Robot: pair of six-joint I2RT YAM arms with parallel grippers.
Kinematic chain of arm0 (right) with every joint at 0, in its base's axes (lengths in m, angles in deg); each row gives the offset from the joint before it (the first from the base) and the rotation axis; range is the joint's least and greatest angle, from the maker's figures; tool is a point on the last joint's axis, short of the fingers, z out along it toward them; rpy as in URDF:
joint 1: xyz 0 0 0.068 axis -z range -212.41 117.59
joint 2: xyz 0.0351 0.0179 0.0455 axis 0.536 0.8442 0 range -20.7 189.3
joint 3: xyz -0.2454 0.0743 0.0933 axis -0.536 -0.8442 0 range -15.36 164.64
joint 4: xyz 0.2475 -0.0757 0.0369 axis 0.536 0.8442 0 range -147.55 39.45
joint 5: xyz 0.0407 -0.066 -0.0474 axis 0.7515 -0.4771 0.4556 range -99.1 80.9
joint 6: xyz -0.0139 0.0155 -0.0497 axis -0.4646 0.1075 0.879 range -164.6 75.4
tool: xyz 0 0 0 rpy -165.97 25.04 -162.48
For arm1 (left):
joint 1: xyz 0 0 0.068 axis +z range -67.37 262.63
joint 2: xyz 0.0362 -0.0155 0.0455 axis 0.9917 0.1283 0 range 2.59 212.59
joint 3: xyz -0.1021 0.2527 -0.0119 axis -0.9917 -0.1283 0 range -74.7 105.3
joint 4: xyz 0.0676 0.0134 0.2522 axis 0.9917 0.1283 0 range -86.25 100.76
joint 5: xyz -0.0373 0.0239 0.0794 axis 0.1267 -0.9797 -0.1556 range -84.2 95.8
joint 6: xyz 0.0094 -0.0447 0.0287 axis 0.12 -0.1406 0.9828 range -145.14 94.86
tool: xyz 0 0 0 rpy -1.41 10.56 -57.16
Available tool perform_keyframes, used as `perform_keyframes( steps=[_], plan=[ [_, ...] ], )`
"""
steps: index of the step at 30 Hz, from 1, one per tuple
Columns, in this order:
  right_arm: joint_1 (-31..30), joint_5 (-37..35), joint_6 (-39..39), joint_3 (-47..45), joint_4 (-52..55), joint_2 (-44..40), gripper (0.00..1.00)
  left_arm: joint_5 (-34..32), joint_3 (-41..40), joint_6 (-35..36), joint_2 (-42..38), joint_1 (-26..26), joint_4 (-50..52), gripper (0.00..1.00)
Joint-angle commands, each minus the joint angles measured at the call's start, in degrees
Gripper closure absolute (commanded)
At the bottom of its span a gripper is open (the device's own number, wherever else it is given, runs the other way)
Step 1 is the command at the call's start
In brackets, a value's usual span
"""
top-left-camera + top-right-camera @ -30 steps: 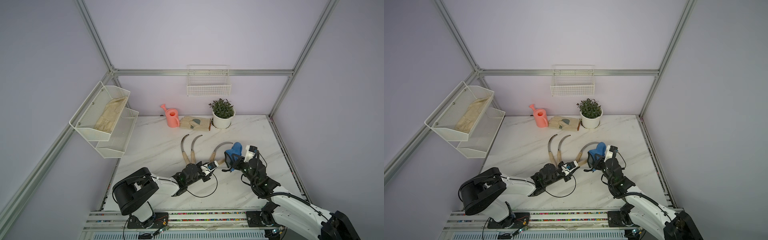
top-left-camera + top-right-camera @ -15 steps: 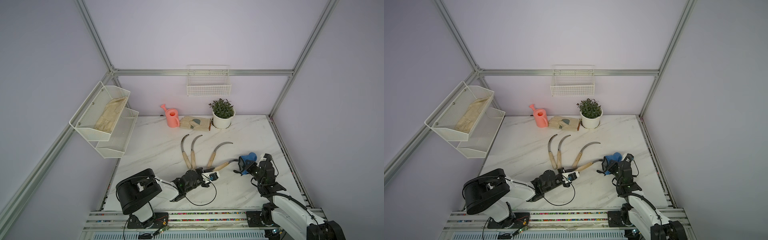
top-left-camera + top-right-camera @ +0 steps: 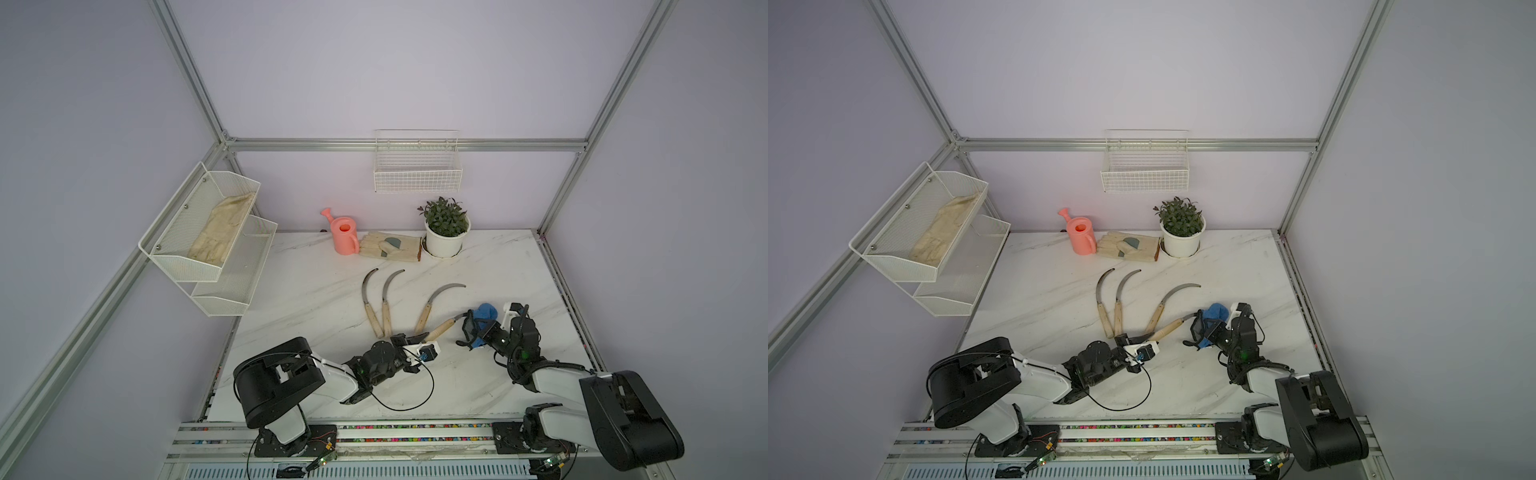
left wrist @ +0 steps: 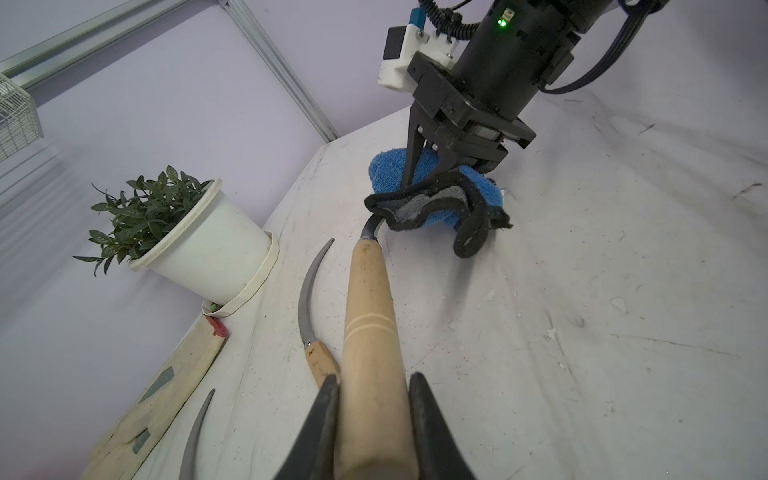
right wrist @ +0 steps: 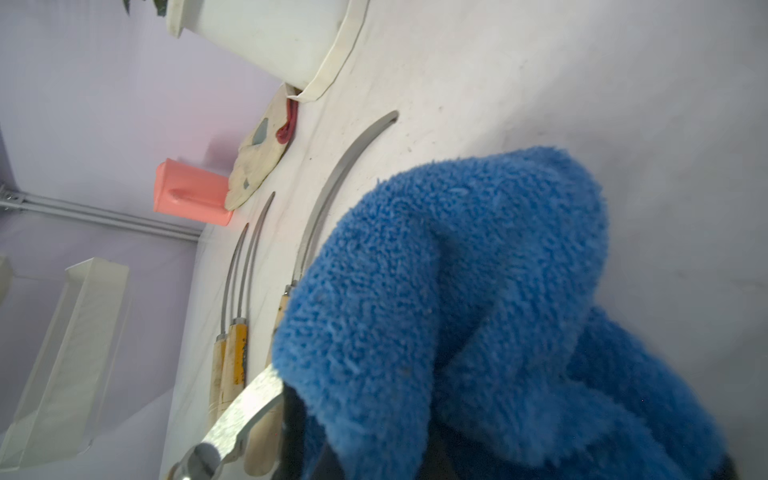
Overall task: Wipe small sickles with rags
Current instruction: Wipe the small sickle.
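My left gripper (image 3: 420, 337) (image 4: 374, 380) is shut on the pale wooden handle of one small sickle (image 3: 442, 327) (image 3: 1167, 330) (image 4: 369, 311), low over the front of the marble table (image 3: 316, 291). My right gripper (image 3: 474, 329) (image 4: 432, 174) is shut on the blue rag (image 3: 484, 311) (image 3: 1217, 311) (image 4: 482, 193) (image 5: 457, 270), which drapes over that sickle's blade just past the handle; most of the blade is hidden under it. Three more sickles (image 3: 368, 299) (image 3: 387, 297) (image 3: 436, 299) lie flat behind, blades pointing away.
At the back stand a pink watering can (image 3: 344, 235), beige gloves (image 3: 390, 247) and a potted plant (image 3: 444, 232). A wire basket (image 3: 417, 166) hangs on the back wall. A two-tier mesh shelf (image 3: 208, 232) juts out at the left.
My right gripper carried the rag rightward along the held sickle's blade, then came back a little toward the handle. The left gripper sank slightly and kept its hold.
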Motion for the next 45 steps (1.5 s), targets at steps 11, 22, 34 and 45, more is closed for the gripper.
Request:
perform_keyframes(
  steps=[11,22,34,45],
  plan=[
    [-14.4,-2.0,7.6,4.5,2.2,-7.9,1.00,-0.7,-1.1,2.2,1.9,-0.8,-4.5,1.00],
    [-4.6,-10.9,2.7,6.4,13.3,-11.8,1.00,-1.4,-2.4,3.3,1.7,-0.9,-6.1,1.00],
    [9.4,-12.7,-0.3,5.2,15.3,-12.7,1.00,-2.7,-2.6,4.0,2.2,-0.9,-6.7,1.00],
    [5.8,11.1,2.8,7.9,11.6,-19.0,1.00,-7.3,2.4,1.7,3.2,-0.9,0.5,1.00]
  ],
)
